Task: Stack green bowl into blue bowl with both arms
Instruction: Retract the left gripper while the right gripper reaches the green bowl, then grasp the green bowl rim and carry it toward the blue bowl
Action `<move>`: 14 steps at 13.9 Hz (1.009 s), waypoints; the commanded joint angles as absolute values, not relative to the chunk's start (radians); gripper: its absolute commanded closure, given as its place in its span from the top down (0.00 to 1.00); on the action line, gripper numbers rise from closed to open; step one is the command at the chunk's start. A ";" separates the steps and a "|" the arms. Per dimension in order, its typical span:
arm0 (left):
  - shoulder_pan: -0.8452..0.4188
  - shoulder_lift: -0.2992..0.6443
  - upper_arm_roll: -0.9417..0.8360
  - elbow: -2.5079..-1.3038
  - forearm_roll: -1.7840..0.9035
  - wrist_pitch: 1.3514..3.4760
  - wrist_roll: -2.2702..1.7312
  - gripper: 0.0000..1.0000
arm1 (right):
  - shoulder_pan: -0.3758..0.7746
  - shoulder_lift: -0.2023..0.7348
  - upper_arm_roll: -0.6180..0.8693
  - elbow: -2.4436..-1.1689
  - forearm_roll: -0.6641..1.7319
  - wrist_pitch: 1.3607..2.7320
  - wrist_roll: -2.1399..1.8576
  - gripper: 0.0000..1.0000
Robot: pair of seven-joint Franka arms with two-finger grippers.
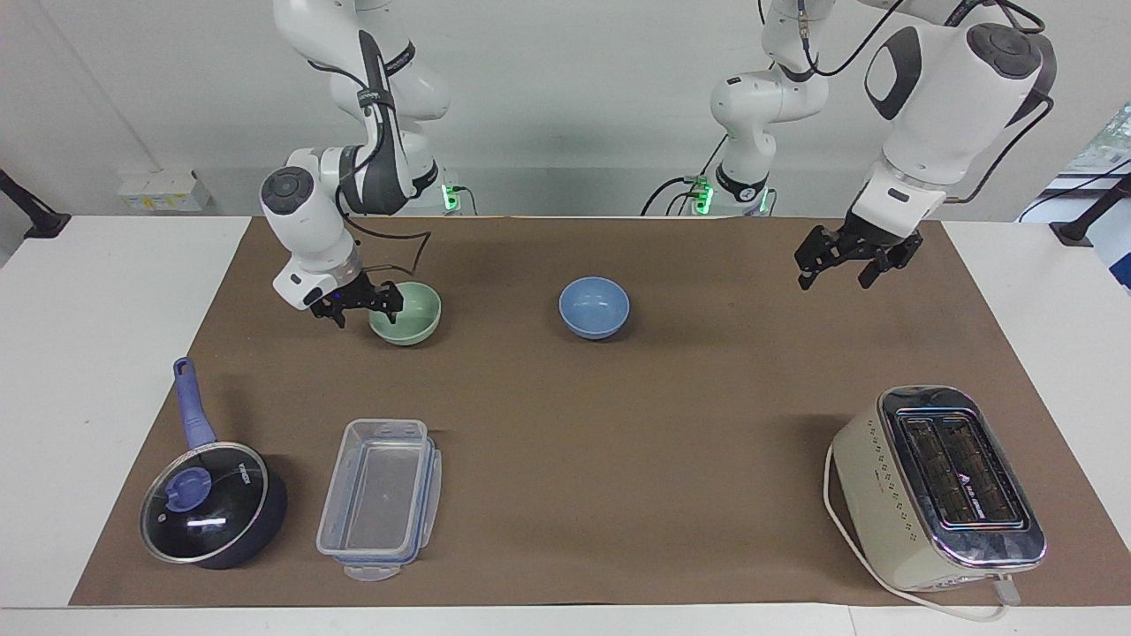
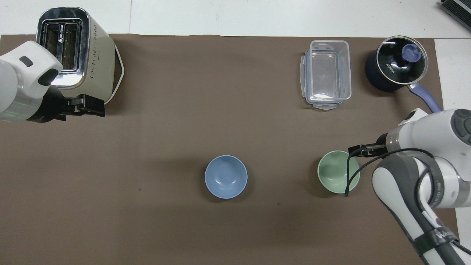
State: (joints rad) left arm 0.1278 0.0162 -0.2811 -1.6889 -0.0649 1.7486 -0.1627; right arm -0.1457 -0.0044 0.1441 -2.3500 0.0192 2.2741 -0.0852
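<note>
The pale green bowl (image 1: 413, 316) (image 2: 335, 173) sits upright on the brown mat, toward the right arm's end. The blue bowl (image 1: 594, 306) (image 2: 226, 176) stands beside it near the table's middle, a bowl's width or more apart. My right gripper (image 1: 366, 307) (image 2: 355, 150) is open and low at the green bowl's rim, on the side toward the right arm's end. One finger shows over the bowl's inside, the other outside it. I cannot tell if it touches. My left gripper (image 1: 834, 272) (image 2: 92, 109) hangs open and empty above the mat, toward the left arm's end.
A cream toaster (image 1: 937, 486) (image 2: 73, 48) stands far from the robots at the left arm's end. A clear plastic container (image 1: 380, 495) (image 2: 327, 73) and a lidded dark pot with a blue handle (image 1: 212, 512) (image 2: 395, 66) stand far from the robots at the right arm's end.
</note>
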 commanded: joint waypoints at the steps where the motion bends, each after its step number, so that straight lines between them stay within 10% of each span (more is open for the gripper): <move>1: 0.121 0.028 -0.244 -1.661 -0.046 1.712 -0.102 1.00 | -0.144 -0.011 0.147 -2.404 0.051 2.319 -0.126 1.00; 4: -0.064 0.017 -0.021 -1.657 -0.046 1.695 -0.062 1.00 | -0.141 -0.012 0.147 -2.414 0.051 2.313 -0.164 0.94; 9: -0.064 0.005 0.008 -1.574 -0.040 1.562 0.001 1.00 | -0.143 -0.017 0.147 -2.413 0.110 2.269 -0.239 0.03; 14: -0.064 -0.028 0.008 -1.591 -0.041 1.565 0.041 1.00 | -0.141 -0.017 0.147 -2.408 0.218 2.241 -0.297 0.00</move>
